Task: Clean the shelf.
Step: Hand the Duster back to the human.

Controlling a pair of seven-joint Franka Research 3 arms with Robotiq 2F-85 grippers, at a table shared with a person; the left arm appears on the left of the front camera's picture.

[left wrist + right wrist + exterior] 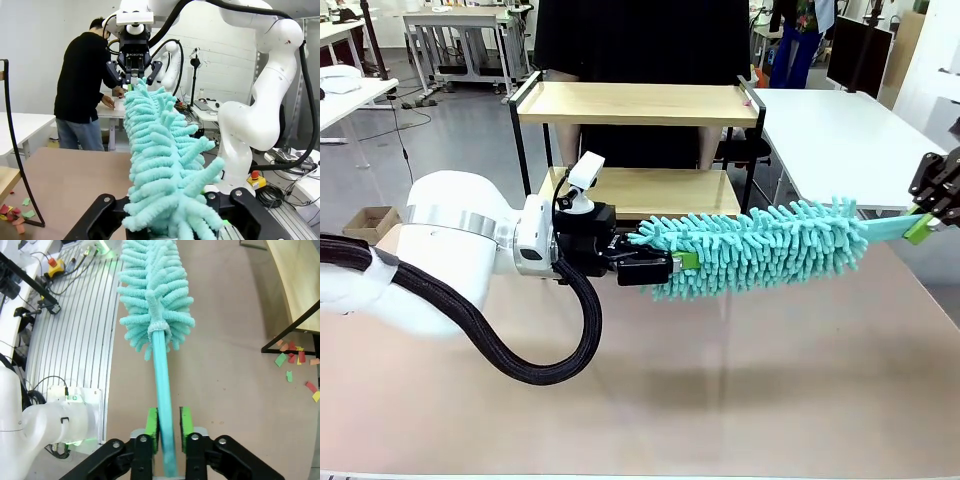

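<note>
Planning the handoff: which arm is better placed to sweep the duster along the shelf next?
Probably the left: its tool is shut on the duster right by the shelf. The right tool has its pads open around the handle, off to the side.

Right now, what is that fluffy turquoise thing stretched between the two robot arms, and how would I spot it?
Start at the wooden shelf on the tan table. In front of it a duster lies level between the arms, the left gripper clamping its tip. Its shaggy turquoise noodles set it apart.
</note>
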